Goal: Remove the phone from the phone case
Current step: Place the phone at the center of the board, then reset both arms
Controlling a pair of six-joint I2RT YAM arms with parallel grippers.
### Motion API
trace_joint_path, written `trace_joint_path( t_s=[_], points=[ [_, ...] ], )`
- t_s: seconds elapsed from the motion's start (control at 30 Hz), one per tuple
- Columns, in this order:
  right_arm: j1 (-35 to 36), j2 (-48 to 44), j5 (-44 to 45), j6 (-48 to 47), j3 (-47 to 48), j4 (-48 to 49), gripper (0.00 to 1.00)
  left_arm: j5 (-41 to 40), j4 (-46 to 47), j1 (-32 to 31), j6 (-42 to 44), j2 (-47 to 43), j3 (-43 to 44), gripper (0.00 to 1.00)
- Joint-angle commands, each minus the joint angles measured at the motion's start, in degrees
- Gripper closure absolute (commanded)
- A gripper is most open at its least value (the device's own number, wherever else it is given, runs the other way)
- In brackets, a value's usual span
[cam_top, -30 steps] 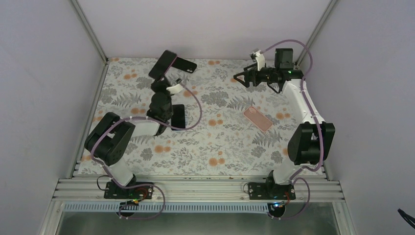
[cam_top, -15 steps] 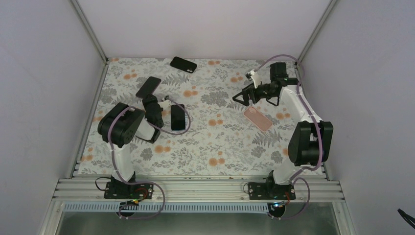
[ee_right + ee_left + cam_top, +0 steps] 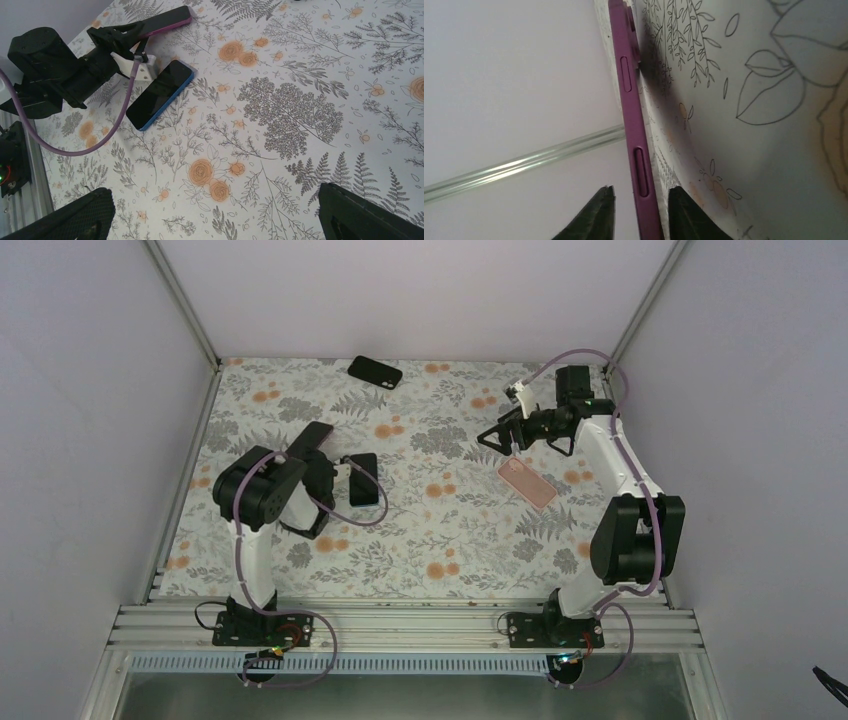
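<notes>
Within the slightly parted left end effector point(image 3: 639, 210), a purple phone point(image 3: 630, 100); right end effector point(image 3: 215, 200) gapes empty

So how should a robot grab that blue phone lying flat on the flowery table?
Probably pinch the blue phone across its two long edges, near the middle, coming straight down. It lies flat, screen up, so only its thin sides offer a hold.
</notes>
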Motion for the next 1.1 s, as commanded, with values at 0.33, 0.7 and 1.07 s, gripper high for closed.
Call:
trace_joint_path(
  t_s=[0.33,0.7,1.07],
  points=[
    [-0.96,-1.81,0.48,-0.85,1.38,-0.27,0.0,18.86,-68.36,-1.75,-31.04,-14.23,11.05,0.0],
    [-1.45,-3.26,11.21,1.9,2.46,-1.5,0.0,53.91,-108.48,1.34,-50.43,-30.09,34.48,0.0],
    [-4.72,-9.2,21.74,8.7,-7.49,11.63,0.0,74.43,-100.15,43.12,-71.88,-38.13,47.29,0.0]
  ],
)
